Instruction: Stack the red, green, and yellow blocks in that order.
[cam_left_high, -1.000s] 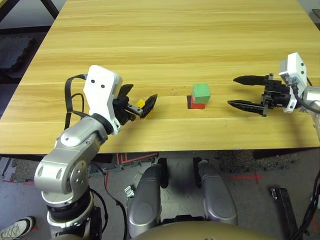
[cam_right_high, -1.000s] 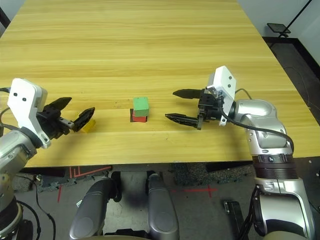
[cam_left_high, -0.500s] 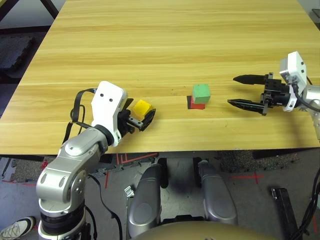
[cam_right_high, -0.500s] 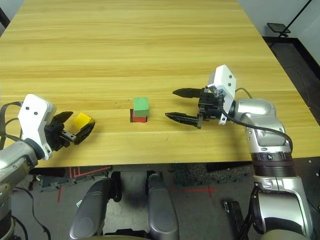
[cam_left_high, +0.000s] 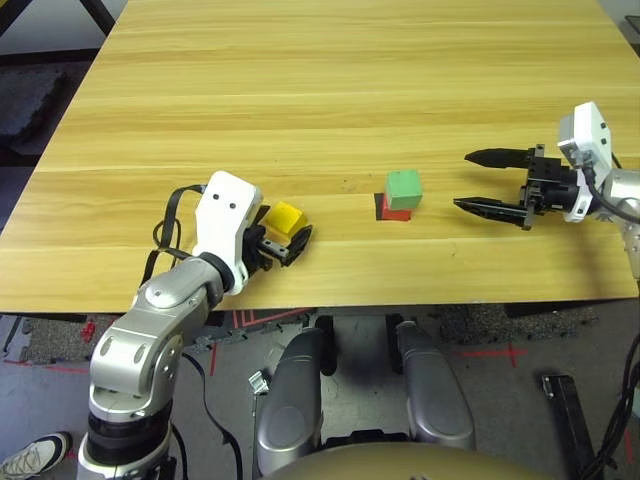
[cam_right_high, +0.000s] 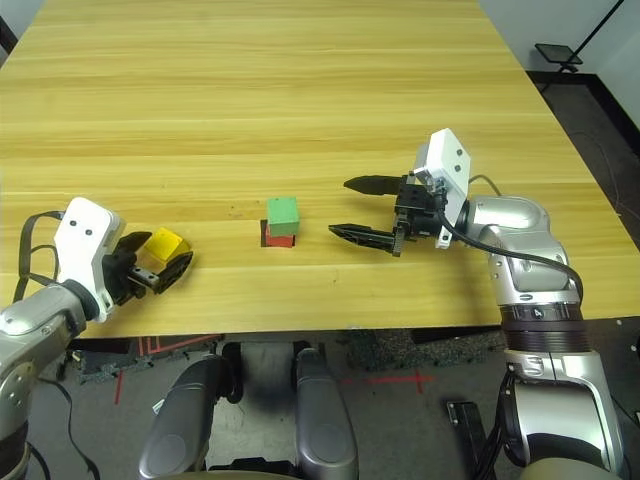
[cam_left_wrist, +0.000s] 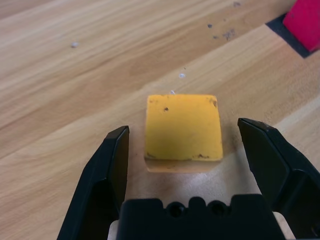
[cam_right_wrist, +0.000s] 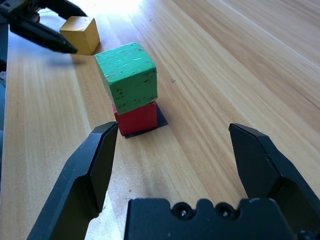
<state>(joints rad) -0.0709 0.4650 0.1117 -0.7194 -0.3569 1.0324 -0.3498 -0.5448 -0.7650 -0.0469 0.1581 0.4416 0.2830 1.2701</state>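
Green block (cam_left_high: 404, 187) atop red block (cam_left_high: 395, 210); yellow block (cam_left_wrist: 183, 126) w/in open left hand (cam_left_wrist: 185, 145).

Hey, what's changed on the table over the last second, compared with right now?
The left gripper has come down around the yellow block; the block still rests on the wooden table, free between the open fingers. The green block stayed on the red block, and the right gripper stayed open beside the stack.
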